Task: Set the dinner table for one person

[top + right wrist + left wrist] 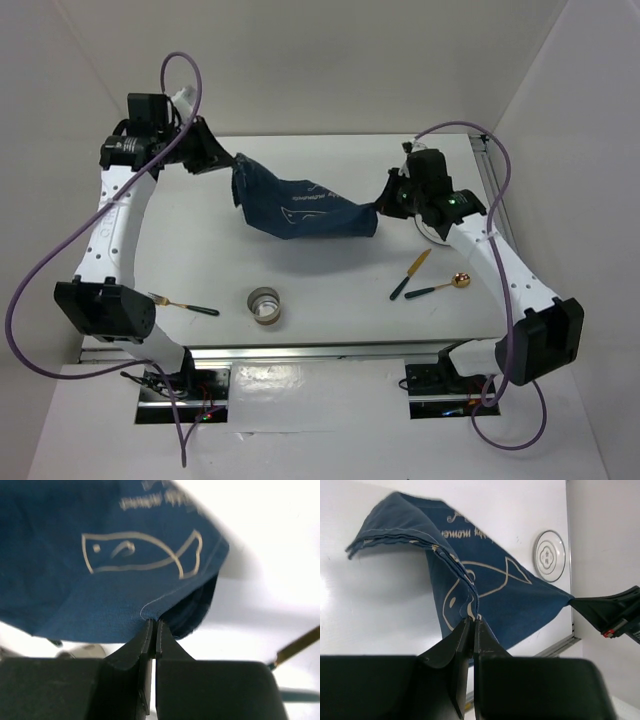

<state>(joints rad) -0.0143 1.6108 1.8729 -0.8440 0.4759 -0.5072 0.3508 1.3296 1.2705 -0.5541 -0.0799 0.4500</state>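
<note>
The dark blue cloth mat [300, 208] with a white fish outline hangs stretched between my two grippers above the white dinner table [330, 275]. My left gripper [232, 166] is shut on the mat's far left corner; the left wrist view shows its jaws [472, 621] pinching the cloth [490, 590]. My right gripper [379, 208] is shut on the mat's right corner; the right wrist view shows the jaws [153, 624] closed on the hem of the mat [100, 580]. The mat sags in the middle and its left part is folded over.
A fork [183, 304] lies at the front left and a glass [265, 305] at the front middle. A knife [411, 273] and a gold spoon [440, 288] lie at the front right. A small white plate [549, 555] sits by the right edge, under my right arm.
</note>
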